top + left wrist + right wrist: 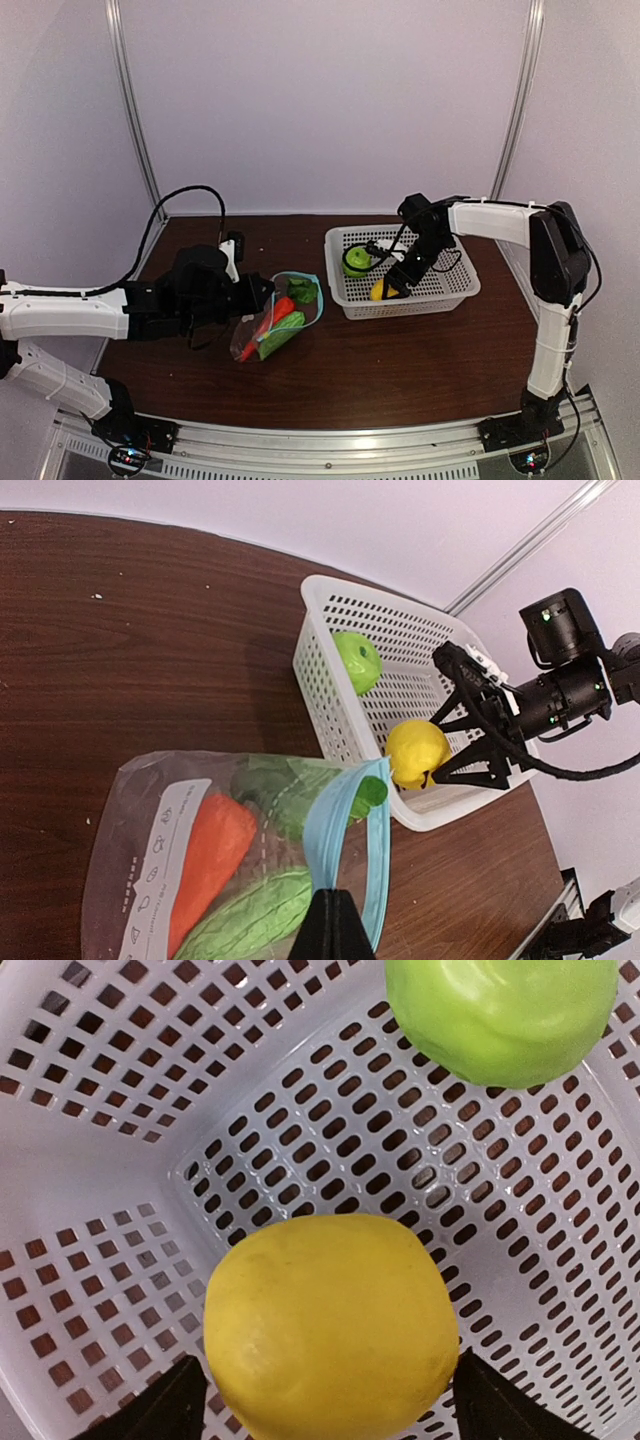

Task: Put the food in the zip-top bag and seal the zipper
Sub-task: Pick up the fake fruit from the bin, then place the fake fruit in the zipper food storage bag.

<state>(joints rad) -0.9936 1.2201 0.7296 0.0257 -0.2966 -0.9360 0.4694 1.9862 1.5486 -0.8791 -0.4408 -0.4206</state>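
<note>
Our left claw (330,925) clamped the teal-blue strip (345,815) of the clear crinkly bag (140,850); our right claw (325,1385) gaped around the smooth yellow bell pepper.

Bag (150,852) left, basket (420,303) right, both on the table (400,370).
Carrot (210,855) and vegetable (250,920) are in the bag; in the basket, apple (357,261) far, bell pepper nearer.
</note>
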